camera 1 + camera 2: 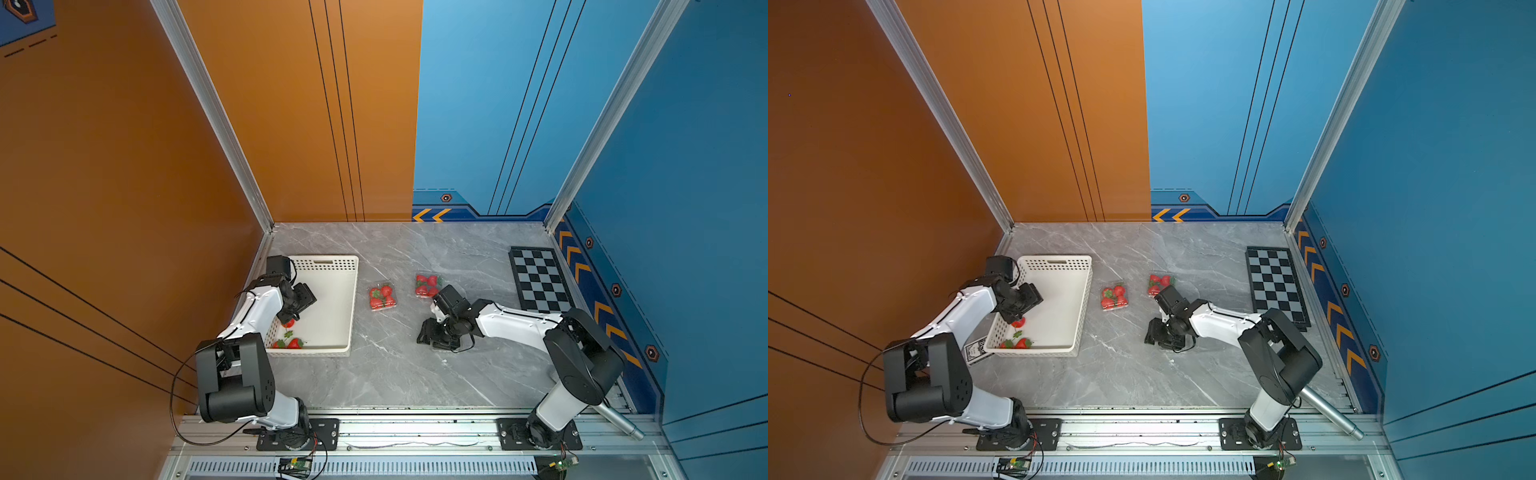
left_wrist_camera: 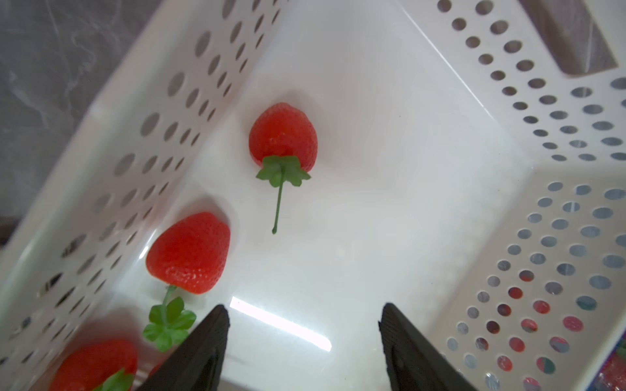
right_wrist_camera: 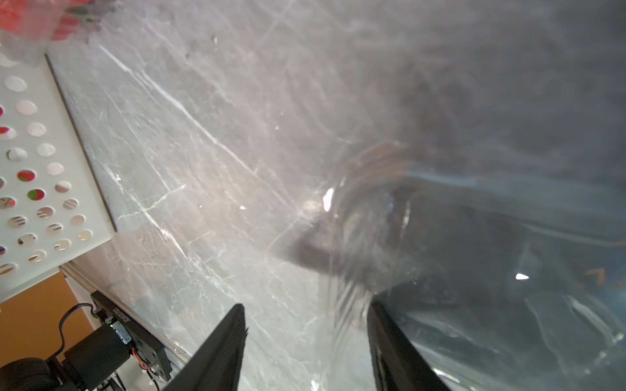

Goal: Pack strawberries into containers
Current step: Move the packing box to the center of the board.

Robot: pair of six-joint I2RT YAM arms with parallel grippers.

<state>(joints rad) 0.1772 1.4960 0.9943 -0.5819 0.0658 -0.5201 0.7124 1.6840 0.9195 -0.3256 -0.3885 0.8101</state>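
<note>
Four strawberries lie in the white perforated basket (image 2: 559, 237): one with a long stem (image 2: 284, 135), one by the wall (image 2: 189, 252), two at the frame's edge (image 2: 95, 365). My left gripper (image 2: 305, 315) hangs open over the basket floor beside them, holding nothing; in a top view it (image 1: 289, 322) is at the basket's left side. Two clear containers (image 1: 382, 297) (image 1: 427, 284) full of red berries stand mid-table. My right gripper (image 3: 306, 311) is low on the table, its jaws apart astride the thin wall of an empty clear container (image 3: 474, 237).
A checkerboard mat (image 1: 540, 280) lies at the back right. A small printed card (image 1: 974, 351) pokes out by the basket's front left corner. A metal cylinder (image 1: 619, 419) rests by the right arm's base. Grey marble table (image 1: 395, 374) stretches between basket and right arm.
</note>
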